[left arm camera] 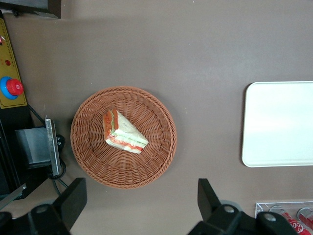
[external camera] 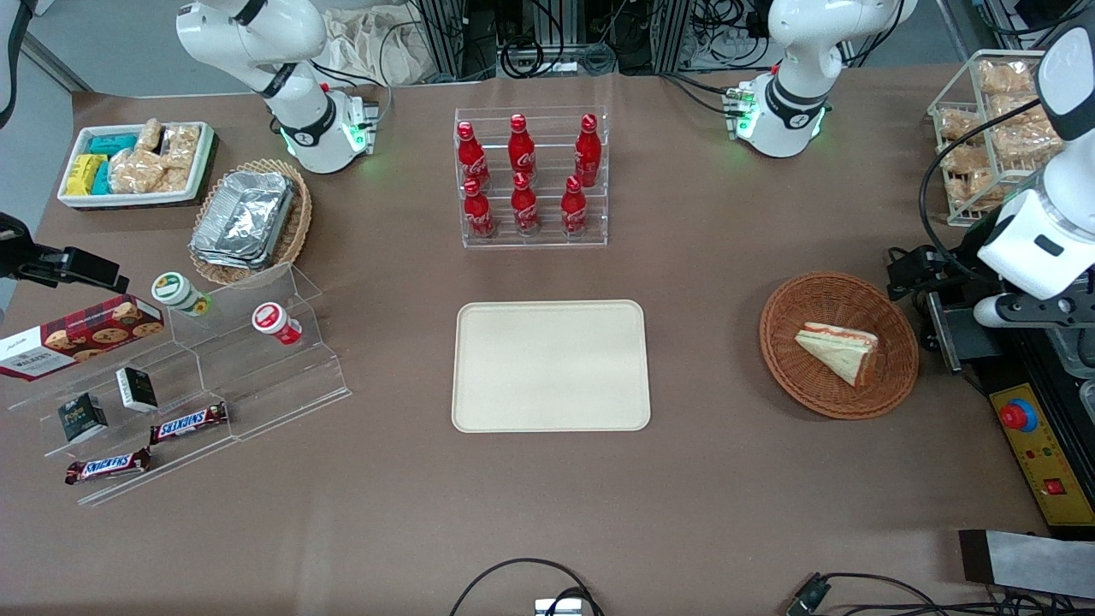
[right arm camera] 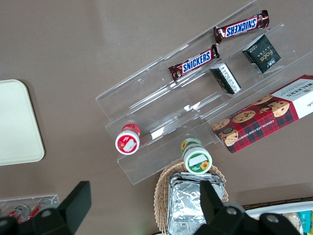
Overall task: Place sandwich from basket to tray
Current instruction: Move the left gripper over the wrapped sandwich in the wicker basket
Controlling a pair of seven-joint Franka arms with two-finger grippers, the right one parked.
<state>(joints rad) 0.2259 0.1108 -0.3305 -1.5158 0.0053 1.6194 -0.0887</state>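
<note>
Jaws spread wide and empty, the left arm's gripper (left arm camera: pixel 139 208) hangs above the tabletop (external camera: pixel 736 479) beside the round wicker basket (external camera: pixel 890 376), where the sandwich (external camera: pixel 840 349) lies; the cream tray (external camera: pixel 551 365) sits well apart, nearer the table's middle.

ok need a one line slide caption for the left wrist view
Open gripper hovering above the sandwich in the basket, tray empty beside it.

Front overhead; both wrists look down; gripper (left arm camera: pixel 139 205) high.
</note>
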